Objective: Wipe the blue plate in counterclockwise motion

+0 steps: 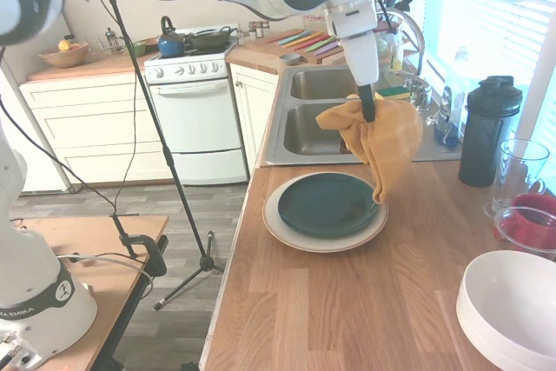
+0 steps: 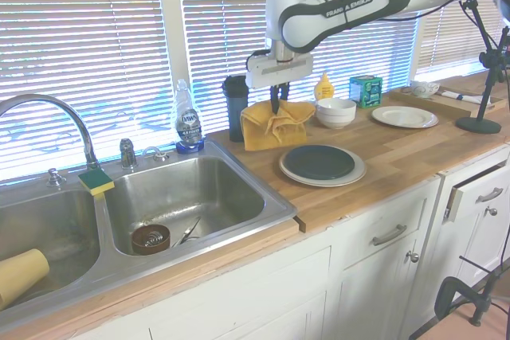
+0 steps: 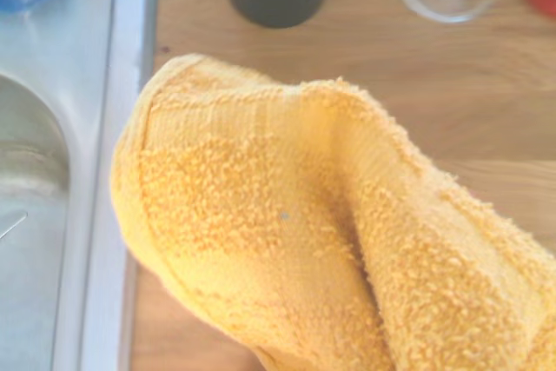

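The blue plate [image 1: 327, 202] [image 2: 319, 162] lies on a larger cream plate [image 1: 287, 232] [image 2: 351, 176] on the wooden counter, just in front of the sink. My gripper [image 1: 368, 114] [image 2: 278, 105] is shut on a yellow-orange towel [image 1: 375, 140] [image 2: 275, 125] and holds it in the air. The towel hangs between the sink's edge and the plate, its lowest tip reaching down to the plate's rim on the window side. The wrist view is filled by the towel [image 3: 287, 232] over counter and sink edge.
A steel sink [image 1: 317, 128] [image 2: 183, 197] lies beside the plates. By the window stand a dark shaker bottle [image 1: 489, 132] [image 2: 236, 105], a glass [image 1: 518, 171], a red cup [image 1: 532, 221], a soap bottle [image 2: 188, 121] and white bowls [image 1: 512, 310] [image 2: 336, 112].
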You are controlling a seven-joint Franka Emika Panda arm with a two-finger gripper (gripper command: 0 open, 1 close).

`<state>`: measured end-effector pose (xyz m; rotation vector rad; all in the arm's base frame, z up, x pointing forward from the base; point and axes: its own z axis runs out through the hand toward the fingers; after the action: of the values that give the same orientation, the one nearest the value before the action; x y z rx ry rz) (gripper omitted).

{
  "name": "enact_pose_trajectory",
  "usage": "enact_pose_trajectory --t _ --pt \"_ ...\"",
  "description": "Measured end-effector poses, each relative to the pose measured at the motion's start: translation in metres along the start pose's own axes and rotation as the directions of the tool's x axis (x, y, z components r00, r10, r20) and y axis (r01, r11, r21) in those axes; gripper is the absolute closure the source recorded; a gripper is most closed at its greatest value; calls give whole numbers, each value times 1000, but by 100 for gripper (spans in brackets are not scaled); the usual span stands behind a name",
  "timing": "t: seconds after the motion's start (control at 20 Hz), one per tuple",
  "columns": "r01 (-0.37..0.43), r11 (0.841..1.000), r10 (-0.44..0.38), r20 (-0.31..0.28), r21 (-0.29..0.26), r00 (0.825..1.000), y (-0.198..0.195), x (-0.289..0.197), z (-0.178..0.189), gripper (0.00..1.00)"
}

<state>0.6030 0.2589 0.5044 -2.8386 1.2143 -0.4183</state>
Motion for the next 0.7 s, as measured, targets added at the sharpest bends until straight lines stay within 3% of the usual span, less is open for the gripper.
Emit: enact_pose_trajectory --t 0.3,0.7 --pt "12 1000 -12 -19 6 1000 61 -24 -33 100" --pt "22 999 -22 -15 -28 1000 152 -72 -3 100"
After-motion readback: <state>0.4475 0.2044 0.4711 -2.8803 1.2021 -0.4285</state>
